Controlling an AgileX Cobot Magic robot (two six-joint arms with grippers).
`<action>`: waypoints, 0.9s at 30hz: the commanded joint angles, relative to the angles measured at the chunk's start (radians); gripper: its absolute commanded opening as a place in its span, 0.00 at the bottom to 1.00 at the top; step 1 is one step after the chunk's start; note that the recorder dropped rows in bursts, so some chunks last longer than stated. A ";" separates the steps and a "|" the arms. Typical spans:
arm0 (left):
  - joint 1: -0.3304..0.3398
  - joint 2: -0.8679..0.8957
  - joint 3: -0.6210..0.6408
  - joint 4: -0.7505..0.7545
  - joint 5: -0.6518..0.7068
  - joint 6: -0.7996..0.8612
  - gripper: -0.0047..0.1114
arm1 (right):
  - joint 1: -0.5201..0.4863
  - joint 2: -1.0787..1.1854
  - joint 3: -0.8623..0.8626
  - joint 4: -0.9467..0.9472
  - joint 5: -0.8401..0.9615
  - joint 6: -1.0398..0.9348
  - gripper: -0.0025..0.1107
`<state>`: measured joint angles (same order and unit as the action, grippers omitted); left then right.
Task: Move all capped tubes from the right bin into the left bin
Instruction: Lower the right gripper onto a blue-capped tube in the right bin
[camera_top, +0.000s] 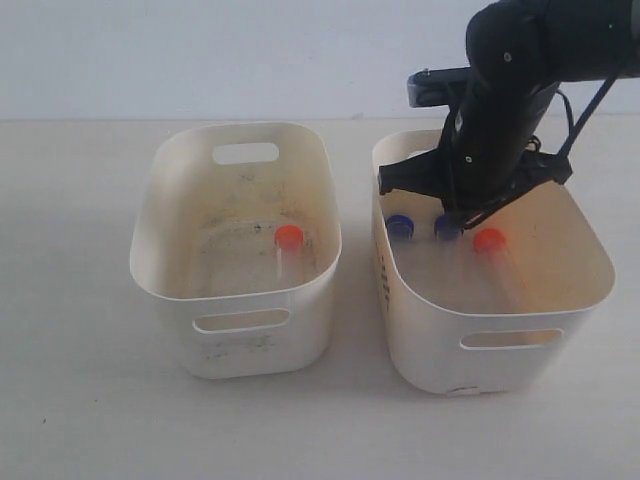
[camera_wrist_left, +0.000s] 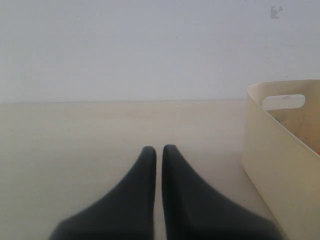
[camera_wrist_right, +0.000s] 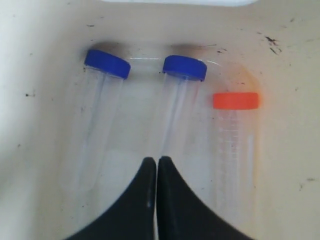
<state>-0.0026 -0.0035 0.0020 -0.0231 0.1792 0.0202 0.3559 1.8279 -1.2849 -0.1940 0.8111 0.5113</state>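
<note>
The left bin (camera_top: 245, 350), plain-sided with a scuffed floor, stands on the pale surface (camera_top: 70, 320) and holds one orange-capped tube (camera_top: 289, 238), which lies near its right wall. Just beside it and not touching, the right bin (camera_top: 440, 355), with black print on its side, holds three more tubes. They lie side by side on its floor: the outer blue-capped tube (camera_wrist_right: 106, 64), the middle blue-capped tube (camera_wrist_right: 184, 67) and the second orange-capped tube (camera_wrist_right: 235, 100), all with their caps toward the same wall. The right arm (camera_top: 505, 90) reaches down into this bin. The right fingers (camera_wrist_right: 142, 205) are pressed together with nothing between them, their tips over the clear body of the middle blue-capped tube; whether they touch it I cannot tell. The left fingers (camera_wrist_left: 140, 195) are also closed and empty, well above bare surface near the left bin's outer wall.
</note>
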 joint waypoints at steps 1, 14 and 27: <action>-0.007 0.004 -0.002 -0.003 -0.007 -0.004 0.08 | -0.037 -0.002 -0.001 0.046 0.010 -0.057 0.02; -0.007 0.004 -0.002 -0.003 -0.007 -0.004 0.08 | -0.037 0.000 -0.001 0.073 -0.016 -0.074 0.02; -0.007 0.004 -0.002 -0.003 -0.007 -0.004 0.08 | -0.037 0.070 -0.001 0.073 -0.007 -0.058 0.02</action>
<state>-0.0026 -0.0035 0.0020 -0.0231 0.1792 0.0202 0.3241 1.8990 -1.2849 -0.1192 0.8084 0.4484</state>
